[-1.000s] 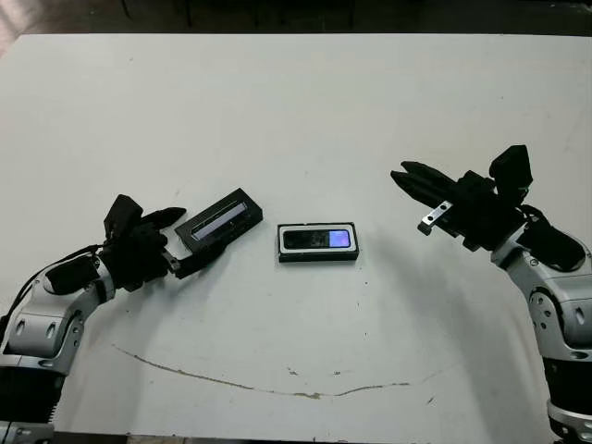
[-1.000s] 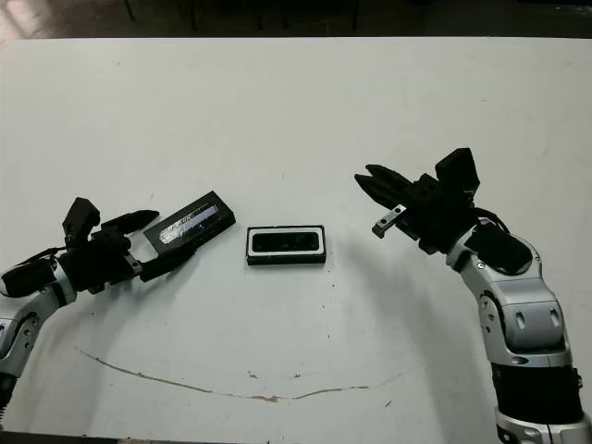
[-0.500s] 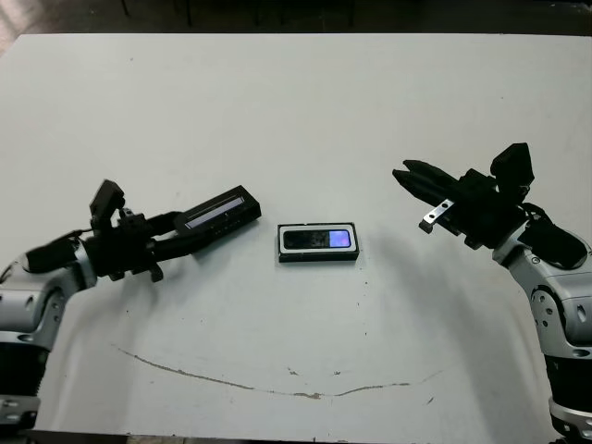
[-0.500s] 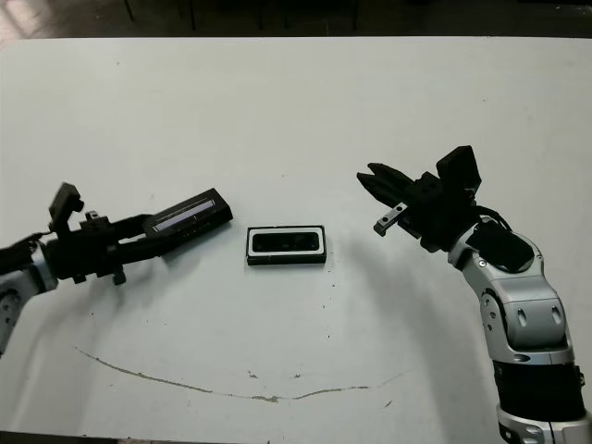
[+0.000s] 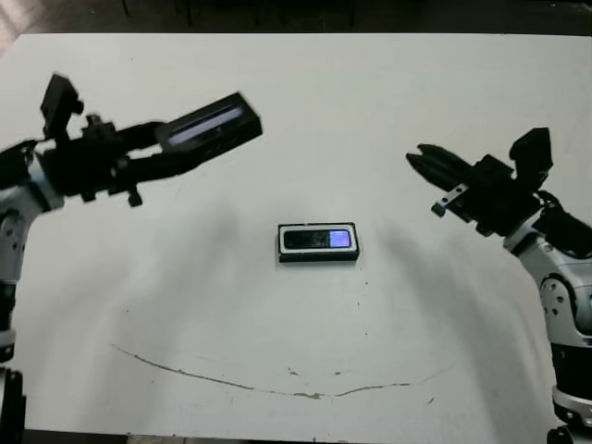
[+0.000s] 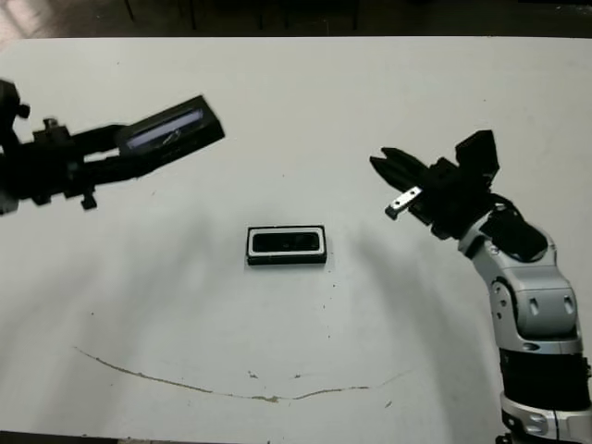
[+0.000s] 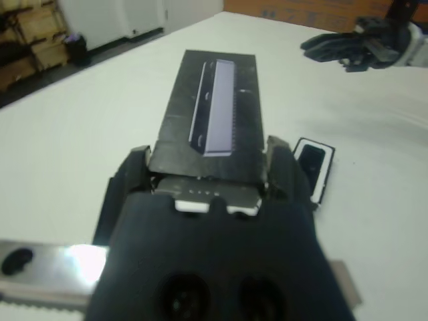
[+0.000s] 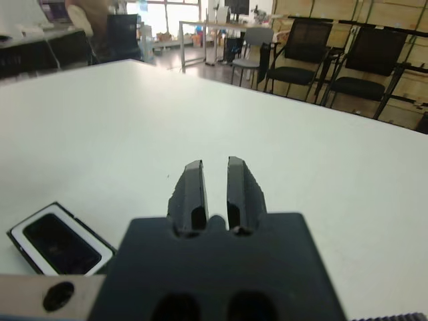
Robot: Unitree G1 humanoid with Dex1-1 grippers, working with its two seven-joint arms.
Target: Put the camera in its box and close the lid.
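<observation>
The box (image 5: 318, 242) sits mid-table with the camera (image 5: 319, 240) already inside; the table (image 5: 370, 111) around it is bare. At ten o'clock the left gripper (image 7: 207, 157) pinches the lid (image 5: 208, 128) by one short end, aloft. It looks light, stiff and smooth, apt to slip. At three o'clock the right gripper (image 8: 214, 184) hangs nearly pressed together, empty.

The box (image 5: 318, 242), a black tray with white lining, lies flat mid-worktop, long side across. The camera (image 5: 318, 240) rests inside it, glossy black face up. The lid (image 5: 209, 124), black with a pale strip, is held tilted above the worktop toward 10 o'clock.
</observation>
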